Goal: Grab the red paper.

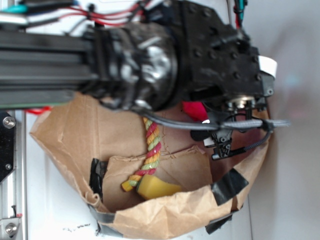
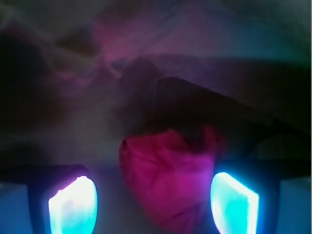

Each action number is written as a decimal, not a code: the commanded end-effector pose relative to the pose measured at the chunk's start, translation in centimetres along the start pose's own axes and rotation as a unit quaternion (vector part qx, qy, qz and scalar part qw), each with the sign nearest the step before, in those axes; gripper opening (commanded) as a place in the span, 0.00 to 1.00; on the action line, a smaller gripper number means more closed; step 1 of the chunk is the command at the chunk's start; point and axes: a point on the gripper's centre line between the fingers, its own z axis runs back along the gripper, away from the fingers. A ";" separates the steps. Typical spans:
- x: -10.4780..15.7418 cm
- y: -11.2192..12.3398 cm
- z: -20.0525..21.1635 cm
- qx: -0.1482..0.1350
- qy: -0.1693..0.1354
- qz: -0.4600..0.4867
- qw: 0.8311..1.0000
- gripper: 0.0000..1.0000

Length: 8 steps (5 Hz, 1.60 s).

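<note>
With the gripper (image 2: 153, 202) spread wide around the red paper (image 2: 168, 185), I was mid-grab; next I'd just needed to squeeze shut.

No text to read anywhere here. The arm (image 1: 200, 55) shows bare black housing, no brand or number legible. The brown paper bag (image 1: 150, 210) carries no print. A white tag (image 1: 267, 65) at the arm's edge looks blank. The wrist view is too blurred for any lettering.
</note>
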 end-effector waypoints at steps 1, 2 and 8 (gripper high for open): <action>1.1 2.8 0.4 0.036 -0.013 0.028 0.999 1.00; 1.4 3.1 0.4 0.036 -0.022 0.024 0.999 1.00; -0.7 1.6 0.4 0.021 0.008 0.018 1.000 0.00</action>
